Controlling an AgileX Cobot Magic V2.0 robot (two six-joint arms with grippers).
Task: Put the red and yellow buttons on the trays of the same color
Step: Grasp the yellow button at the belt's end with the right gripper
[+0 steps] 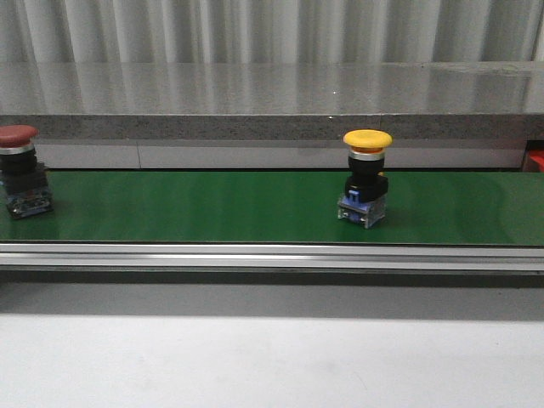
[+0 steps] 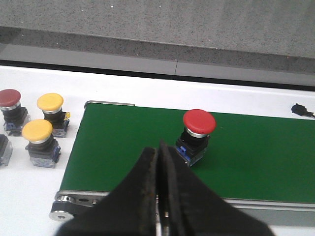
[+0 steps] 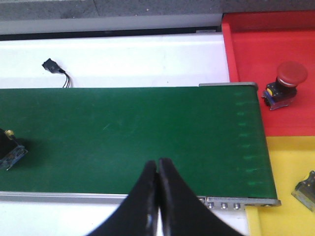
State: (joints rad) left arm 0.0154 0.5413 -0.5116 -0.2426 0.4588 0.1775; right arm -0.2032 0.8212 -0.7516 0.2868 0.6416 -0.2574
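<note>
A yellow button stands on the green belt right of centre. A red button stands at the belt's far left; it also shows in the left wrist view. My left gripper is shut and empty, just short of that red button. My right gripper is shut and empty over the belt's near edge. In the right wrist view a red tray holds one red button, and a yellow tray lies beside it with a button's base at the frame edge.
Several spare buttons stand on the white table beside the belt's left end: two yellow and one red. A small black connector with wires lies on the table beyond the belt. A grey stone ledge runs behind.
</note>
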